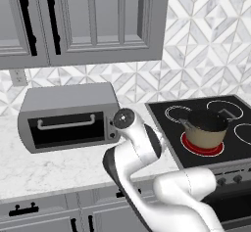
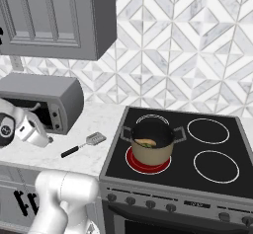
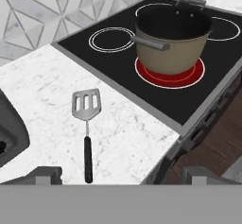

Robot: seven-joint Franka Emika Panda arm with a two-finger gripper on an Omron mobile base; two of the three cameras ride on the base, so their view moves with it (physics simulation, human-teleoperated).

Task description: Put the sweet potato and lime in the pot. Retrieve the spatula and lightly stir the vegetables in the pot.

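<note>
The tan pot point(image 2: 152, 149) stands on the glowing red front-left burner point(image 2: 148, 164). Inside it lie the orange-brown sweet potato point(image 2: 148, 141) and a sliver of green that looks like the lime point(image 2: 143, 145). The spatula point(image 2: 84, 145) lies flat on the marble counter left of the stove, with its slotted head point(image 3: 86, 105) pointing away from the hand and its black handle point(image 3: 88, 159) towards it. My gripper point(image 3: 122, 176) hangs open above the counter near the handle's end, holding nothing. In the hand view the pot point(image 3: 172, 38) shows only a dark inside. The gripper point(image 2: 45, 139) sits nearly above the spatula.
A grey toaster oven point(image 1: 68, 118) stands on the counter at the left, close to the hand. Wall cabinets point(image 1: 83, 20) hang above. The black cooktop point(image 2: 217, 149) has three other burners. The counter's front edge point(image 3: 165, 157) drops off just in front of the spatula.
</note>
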